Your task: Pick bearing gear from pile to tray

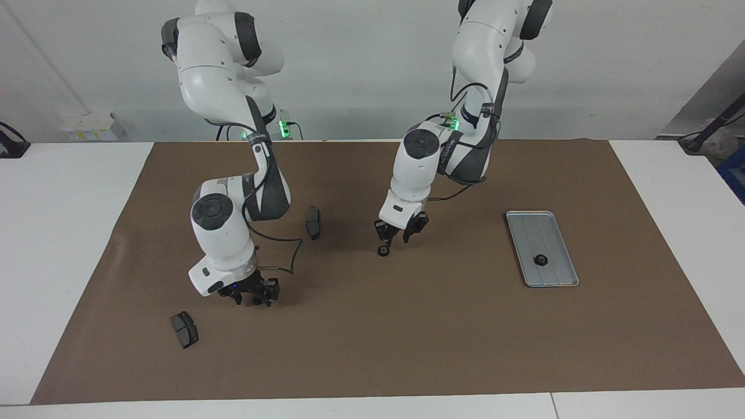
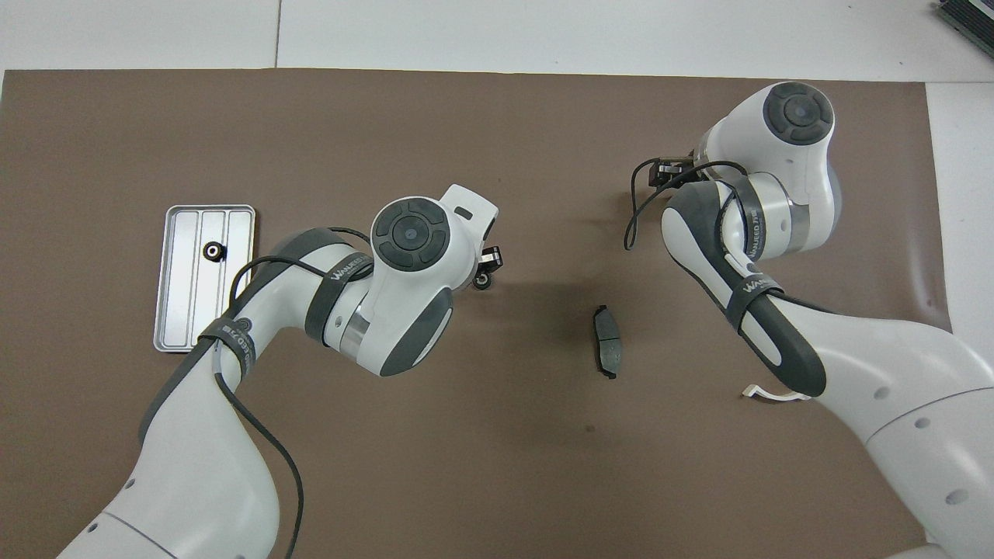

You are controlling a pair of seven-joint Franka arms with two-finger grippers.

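One gear [image 1: 541,259] already lies in the tray [image 1: 560,278], toward the end away from you. A second gear [image 1: 383,251] sits on the brown mat [image 1: 407,349], well apart from the tray toward the right arm's end, with your left gripper [image 1: 399,234] right over it, jaws parted; whether a fingertip touches it you cannot tell. Your right gripper [image 1: 254,296] is low over the mat, farther still from the tray, and it is open, holding nothing, though I cannot tell how wide, or if it is starting to close.

Your risk: the gear is tiny and round, so an off-centre pinch could flick it away or close on nothing.

From across the table you see a brake pad [image 1: 184,329] near the right gripper; from overhead the arm covers it. Overhead shows a sliver of the white bracket [image 2: 769,395], hidden across the table.
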